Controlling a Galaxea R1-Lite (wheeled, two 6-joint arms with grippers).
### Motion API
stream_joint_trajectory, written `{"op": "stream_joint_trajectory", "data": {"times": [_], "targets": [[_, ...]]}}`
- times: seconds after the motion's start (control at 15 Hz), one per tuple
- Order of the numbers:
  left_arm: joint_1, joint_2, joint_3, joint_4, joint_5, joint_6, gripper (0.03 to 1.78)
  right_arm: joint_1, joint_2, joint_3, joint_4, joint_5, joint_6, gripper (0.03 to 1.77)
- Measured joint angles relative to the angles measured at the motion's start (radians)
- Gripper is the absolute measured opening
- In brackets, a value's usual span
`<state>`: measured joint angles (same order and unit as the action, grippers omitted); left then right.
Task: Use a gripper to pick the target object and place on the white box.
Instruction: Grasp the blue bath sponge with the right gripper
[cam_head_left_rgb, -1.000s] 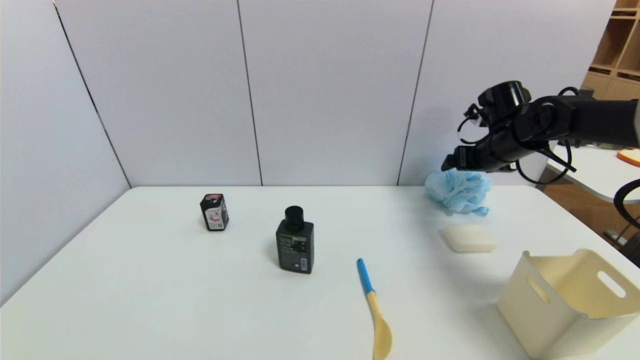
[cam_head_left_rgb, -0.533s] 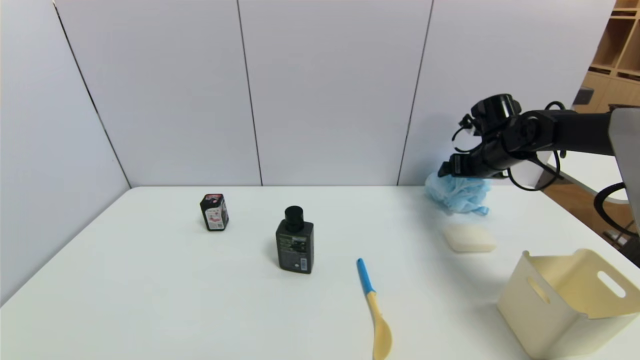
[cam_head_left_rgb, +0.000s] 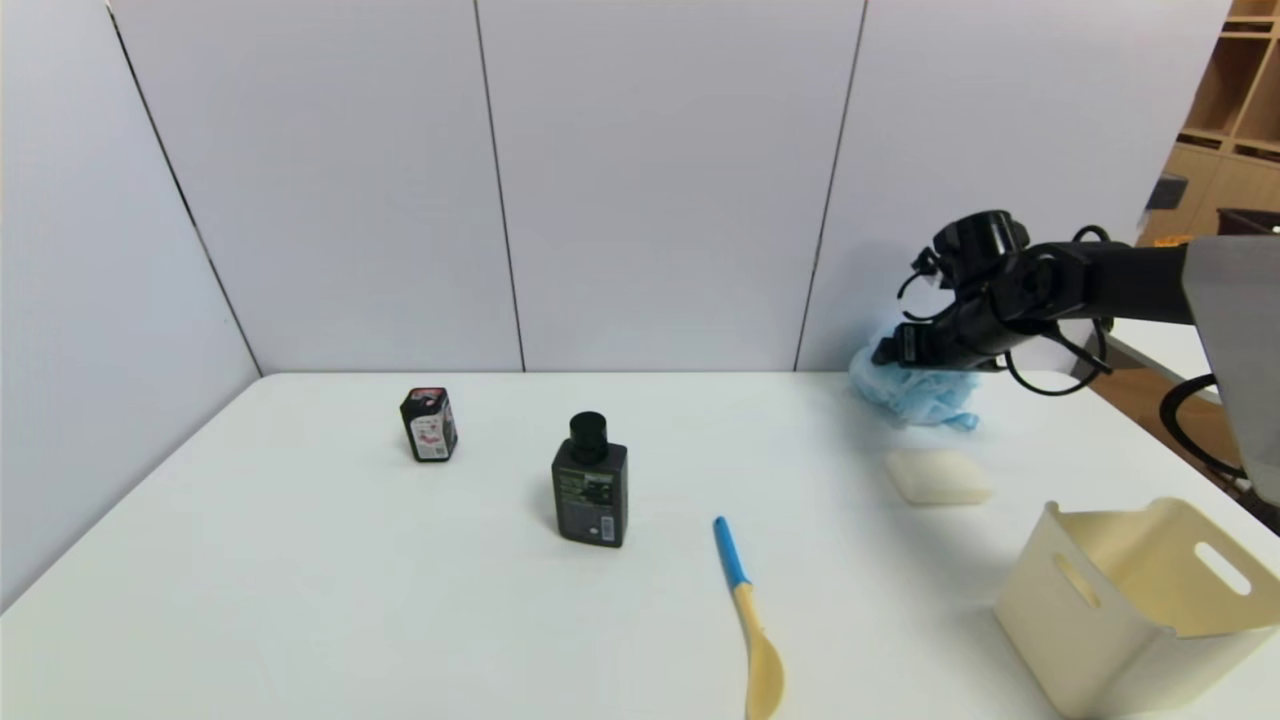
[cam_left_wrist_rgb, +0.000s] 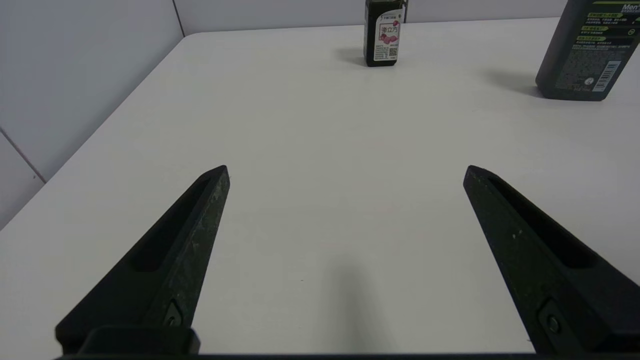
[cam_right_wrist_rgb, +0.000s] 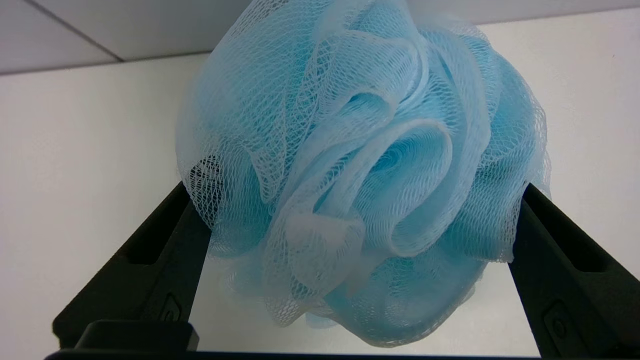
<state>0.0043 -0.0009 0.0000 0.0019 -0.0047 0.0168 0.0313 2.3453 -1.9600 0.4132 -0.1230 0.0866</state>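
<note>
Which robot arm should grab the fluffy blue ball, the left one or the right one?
The right one. The right hand is open, with its fingers on either side of the blue pouf. The left hand is open over bare table, far from the pouf.

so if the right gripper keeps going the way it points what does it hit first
Most likely the blue bath pouf: the right gripper is open, its fingers either side of the mesh, pointing at it.

White table (cam_head_left_rgb: 300, 600), pouf (cam_head_left_rgb: 920, 395), bin (cam_head_left_rgb: 1130, 640), bottles
</note>
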Motion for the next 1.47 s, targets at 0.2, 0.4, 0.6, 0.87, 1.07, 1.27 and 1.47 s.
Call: {"op": "stream_joint_trajectory", "data": {"times": [0.2,0.4,0.6,0.87,1.07,1.27,1.47], "targets": [[0.000,0.000,0.000,0.000,0.000,0.000,1.69,-0.007,0.021,0.001,-0.054,-0.003,-0.020,1.70],[0.000,0.000,0.000,0.000,0.000,0.000,1.69,-0.011,0.037,0.001,-0.049,-0.003,-0.023,1.70],[0.000,0.000,0.000,0.000,0.000,0.000,1.69,-0.012,0.051,0.001,-0.043,-0.001,-0.023,1.70],[0.000,0.000,0.000,0.000,0.000,0.000,1.69,-0.010,0.071,0.001,-0.047,0.000,-0.024,1.70],[0.000,0.000,0.000,0.000,0.000,0.000,1.69,-0.010,0.087,0.001,-0.055,0.001,-0.025,1.70],[0.000,0.000,0.000,0.000,0.000,0.000,1.69,-0.012,0.099,0.000,-0.065,0.002,-0.038,1.70],[0.000,0.000,0.000,0.000,0.000,0.000,1.69,-0.013,0.112,0.000,-0.076,0.002,-0.040,1.70]]}}
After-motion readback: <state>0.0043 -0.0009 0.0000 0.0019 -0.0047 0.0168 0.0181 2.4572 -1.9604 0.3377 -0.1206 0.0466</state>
